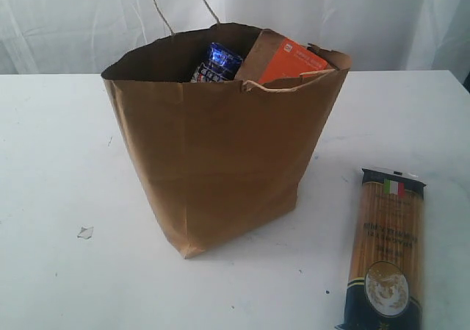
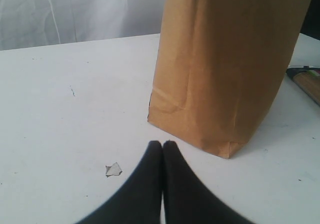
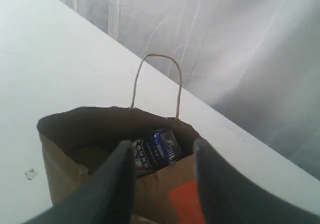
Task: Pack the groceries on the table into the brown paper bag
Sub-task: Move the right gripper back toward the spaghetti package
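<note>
"Where was the pasta pack (image 1: 385,249)?"

"Flat on the table (image 1: 59,161), beside the bag (image 1: 213,153), apart from its base; the only thing left out, as far as I could see."

"The grippers?"

"The left gripper (image 2: 162,146) was pinched together, empty, near the bag's bottom corner; the right gripper (image 3: 162,146) hung partly open over the bag's mouth, holding nothing."

"So?"

"Grip the pack across its middle; tip it endwise; lower it clear of the carton (image 1: 217,62) and pouch (image 1: 286,59) inside."
</note>
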Controlling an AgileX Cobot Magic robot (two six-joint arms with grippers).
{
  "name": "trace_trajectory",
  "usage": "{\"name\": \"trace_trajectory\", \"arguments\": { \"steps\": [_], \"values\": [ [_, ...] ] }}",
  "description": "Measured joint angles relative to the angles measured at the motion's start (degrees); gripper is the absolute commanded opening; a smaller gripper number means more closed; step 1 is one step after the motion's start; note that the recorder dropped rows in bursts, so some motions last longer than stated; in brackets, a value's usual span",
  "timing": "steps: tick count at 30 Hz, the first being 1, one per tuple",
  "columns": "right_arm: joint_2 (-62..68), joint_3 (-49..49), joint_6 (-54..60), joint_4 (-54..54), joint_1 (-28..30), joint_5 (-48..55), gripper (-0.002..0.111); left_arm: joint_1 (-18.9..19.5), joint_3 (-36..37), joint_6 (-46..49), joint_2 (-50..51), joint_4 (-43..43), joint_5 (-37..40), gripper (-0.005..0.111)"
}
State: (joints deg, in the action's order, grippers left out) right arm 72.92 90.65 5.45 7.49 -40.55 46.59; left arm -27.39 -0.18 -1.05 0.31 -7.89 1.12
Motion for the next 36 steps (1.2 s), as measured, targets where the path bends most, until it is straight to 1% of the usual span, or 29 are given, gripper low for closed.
{"name": "trace_trajectory", "arguments": {
  "steps": [4, 17, 26, 36],
  "values": [
    [-0.94, 0.00, -3.98, 0.14, -0.99, 0.37, 0.036, 0.00, 0.00, 0.00, 0.00, 0.00, 0.00, 0.000],
    [-3.44, 0.00, -7.32, 0.44, -9.49, 5.65, 0.036, 0.00, 0.00, 0.00, 0.00, 0.00, 0.00, 0.000],
    [-4.34, 0.00, -13.72, 7.75, -16.02, 6.19, 0.036, 0.00, 0.00, 0.00, 0.00, 0.00, 0.00, 0.000],
    [-4.34, 0.00, -18.62, 12.39, -20.86, 8.08, 0.036, 0.00, 0.00, 0.00, 0.00, 0.00, 0.00, 0.000]
  ]
}}
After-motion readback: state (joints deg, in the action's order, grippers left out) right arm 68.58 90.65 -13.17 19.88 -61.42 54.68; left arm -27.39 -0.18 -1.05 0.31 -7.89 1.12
